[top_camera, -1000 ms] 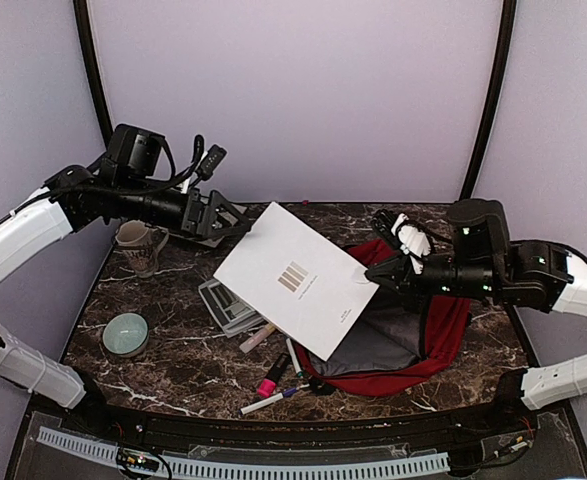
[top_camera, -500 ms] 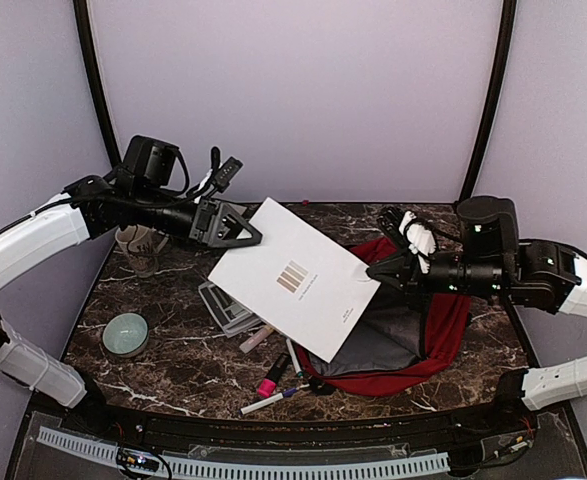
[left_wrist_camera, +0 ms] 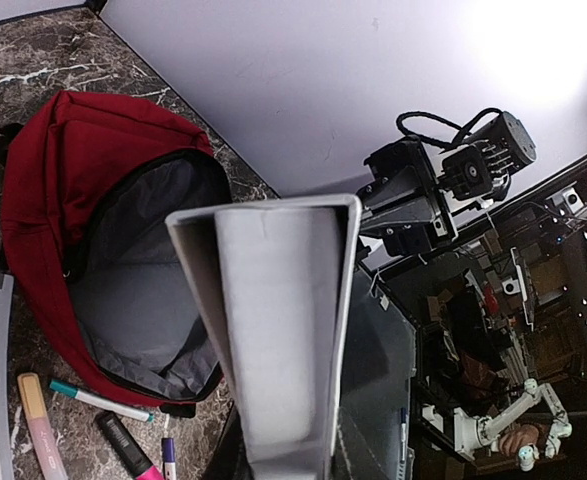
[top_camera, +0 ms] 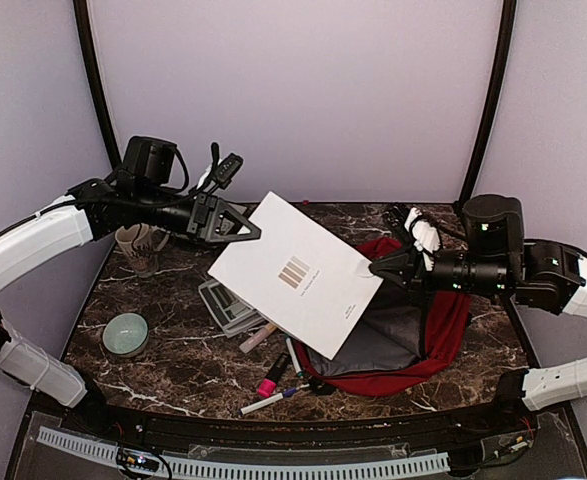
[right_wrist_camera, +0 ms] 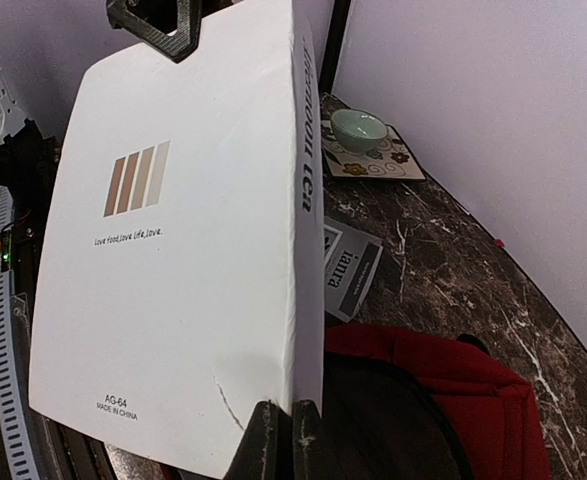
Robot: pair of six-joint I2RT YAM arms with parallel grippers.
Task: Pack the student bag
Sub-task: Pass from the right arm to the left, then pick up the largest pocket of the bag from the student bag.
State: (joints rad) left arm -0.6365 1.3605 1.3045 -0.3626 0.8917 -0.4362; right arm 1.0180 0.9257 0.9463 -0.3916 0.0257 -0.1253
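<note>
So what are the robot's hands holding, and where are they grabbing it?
The white box. The right gripper pinches one corner, by the printed spine. The left gripper appears to pinch the opposite edge.

You've got one red backpack (top_camera: 451,322) at four o'clock, one white box (top_camera: 298,275), one mug (top_camera: 140,246) at ten o'clock, one teal bowl (top_camera: 125,333) and one grey booklet (top_camera: 227,306). Count four pens and markers (top_camera: 272,376) down at six o'clock.
</note>
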